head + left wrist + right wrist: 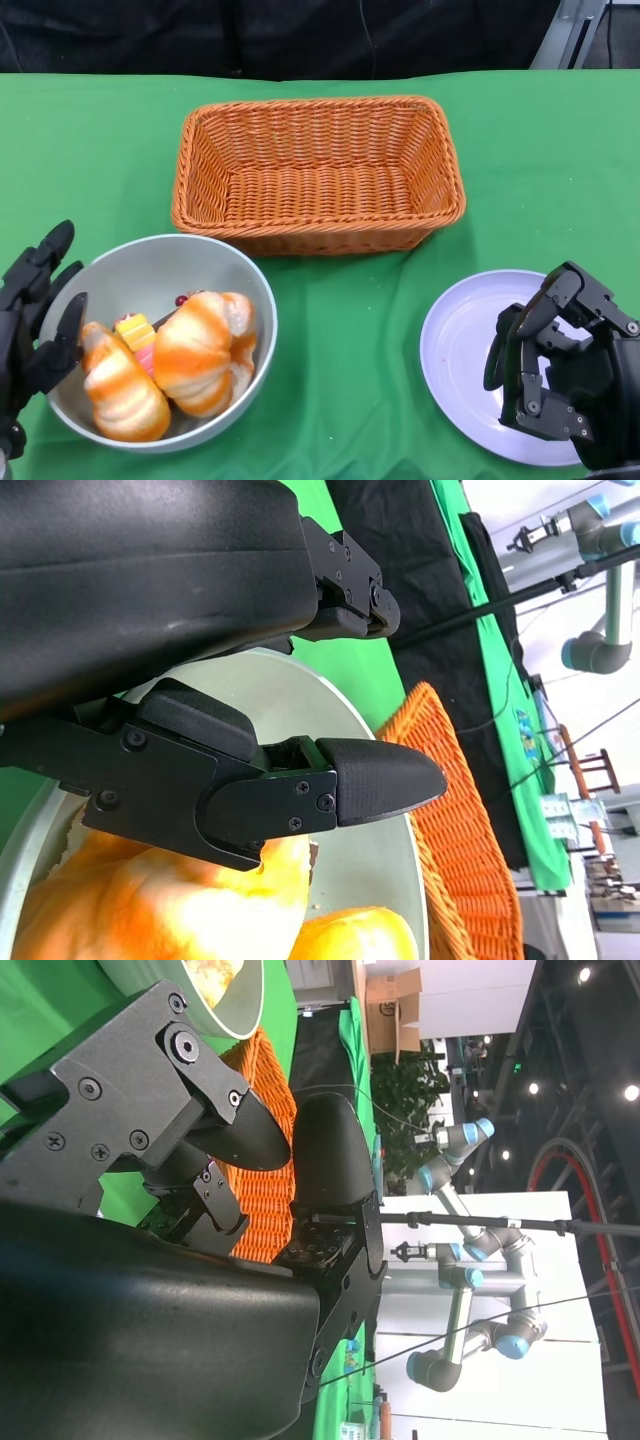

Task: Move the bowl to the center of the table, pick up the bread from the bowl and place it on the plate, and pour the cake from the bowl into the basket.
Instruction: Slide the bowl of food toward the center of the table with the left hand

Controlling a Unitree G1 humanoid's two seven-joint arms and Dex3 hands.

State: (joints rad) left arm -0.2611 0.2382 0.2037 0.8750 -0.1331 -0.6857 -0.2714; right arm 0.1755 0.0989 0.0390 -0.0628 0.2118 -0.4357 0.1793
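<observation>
Sitting at the near left of the green table (350, 330) is a grey bowl (150, 270). It is not in the middle of the table. Inside the bowl are two orange and white bread rolls: one big bread roll (200, 350) on the right side and a second roll (120, 390) by the left side. Between them is a small piece of cake (136, 330), yellow and pink. Something small and red shows just behind the cake, but it is too small to tell what it is.

The left hand (35, 320) is at the left rim of the bowl. Its fingers are spread apart, with one finger over the rim, close to the second roll. The left wrist view shows a black finger (370, 780) reaching over the inside of the bowl, just above the bread. The hand does not grip anything.

The orange wicker basket (318, 170) stands behind the bowl, near the middle of the far side.

A pale purple plate (470, 350) lies at the near right, well apart from the bowl. The right hand (560, 370) is over the right part of the plate. Its fingers are curled in and hold nothing.
</observation>
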